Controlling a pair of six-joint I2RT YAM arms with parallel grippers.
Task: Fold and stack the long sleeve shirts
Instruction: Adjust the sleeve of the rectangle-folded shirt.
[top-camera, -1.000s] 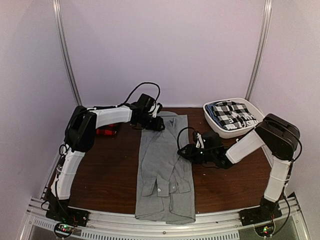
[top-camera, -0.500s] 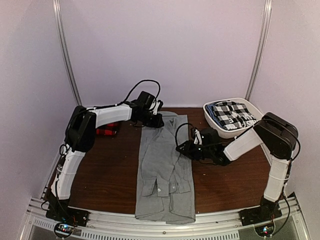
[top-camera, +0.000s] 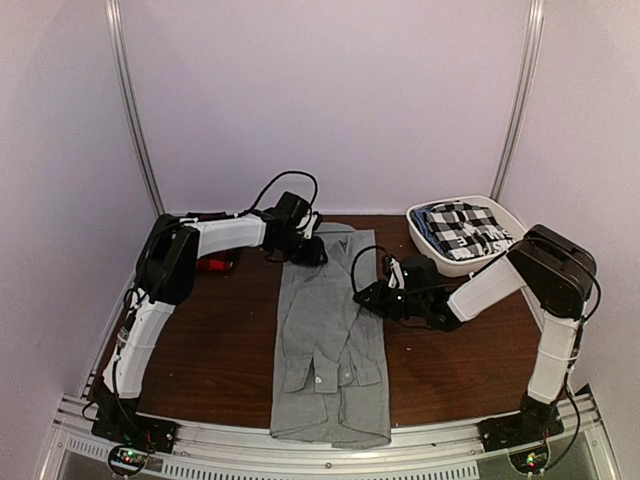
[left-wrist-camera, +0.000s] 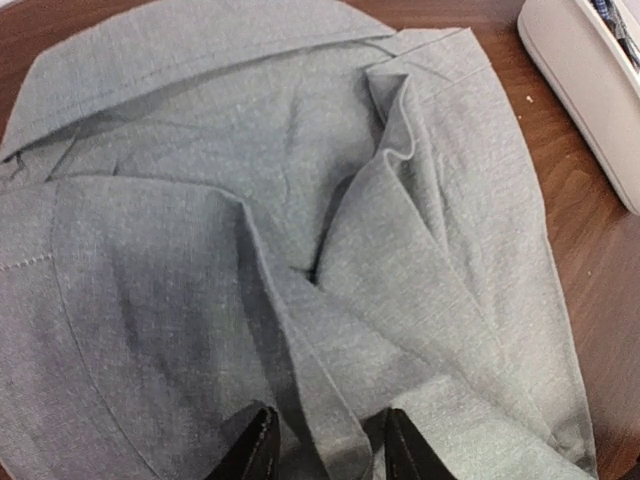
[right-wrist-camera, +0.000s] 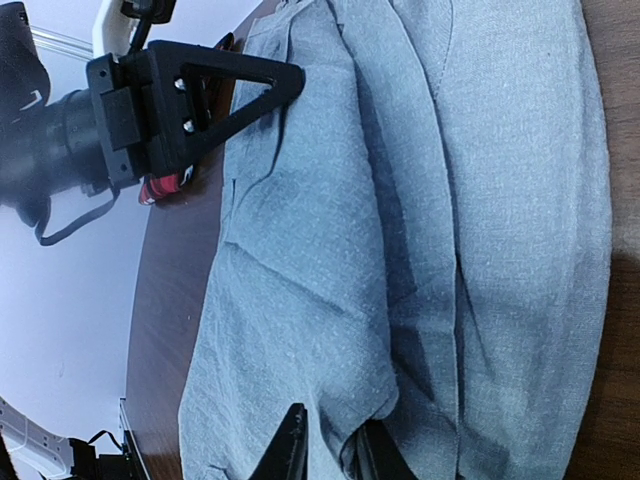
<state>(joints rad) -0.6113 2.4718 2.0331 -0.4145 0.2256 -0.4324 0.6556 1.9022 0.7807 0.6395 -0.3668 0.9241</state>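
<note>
Moved in from the right: right gripper (top-camera: 360, 295) now pinching grey shirt (top-camera: 325, 345) edge. Left gripper (top-camera: 310, 254) straddling far fold, hold unclear. Probably 1 fold imminent.

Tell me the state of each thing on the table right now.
grey shirt: flat on the table, folded into a long strip.
left gripper: open around a ridge of the shirt.
right gripper: shut on the shirt's right edge.
checked cloth: folded, lying in the white tub.
</note>
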